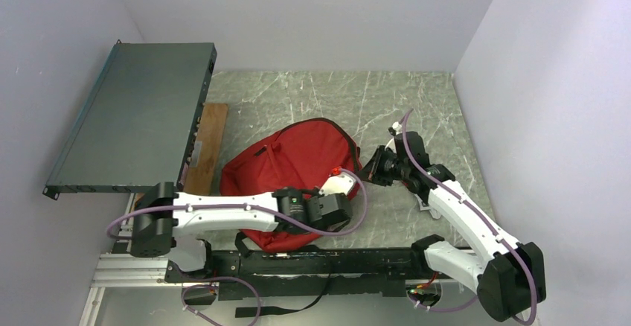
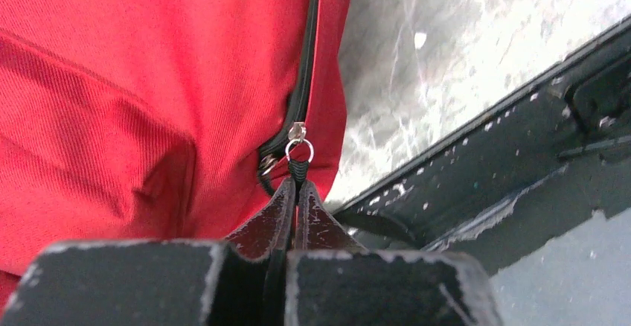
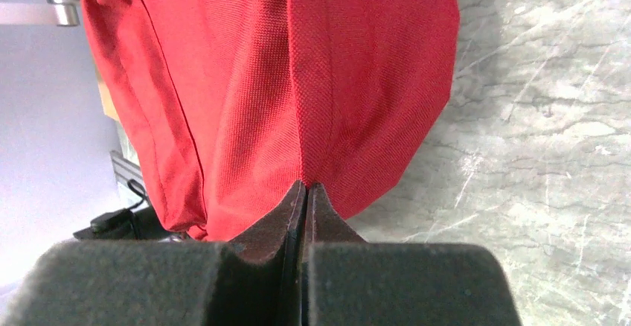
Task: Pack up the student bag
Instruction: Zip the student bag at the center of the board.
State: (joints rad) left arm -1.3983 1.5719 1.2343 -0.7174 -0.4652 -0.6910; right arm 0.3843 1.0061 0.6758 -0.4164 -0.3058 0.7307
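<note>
Student bag (image 1: 286,166) lies on the worktop (image 1: 417,110), centre of the top view, slightly left. Its lower edge is close to the black rail (image 1: 335,259) along the bottom of the frame, and the left arm crosses over its lower half.

Left jaws: at the bag's right side, clenched on the black pull cord (image 2: 298,168). The cord hangs from a small metal ring (image 2: 299,147) on the zipper slider. In the left wrist view the black zipper (image 2: 306,58) runs up from there to the top of the frame.

Right jaws: just right of the bag in the top view, clenched on a pinched fold of the bag's red fabric (image 3: 312,117). The fold stands up as a ridge straight above the tips in the right wrist view.

Upper left of the top view: a dark flat metal chassis (image 1: 134,117), tilted. A wooden board (image 1: 208,147) lies beside it, just left of the bag.
</note>
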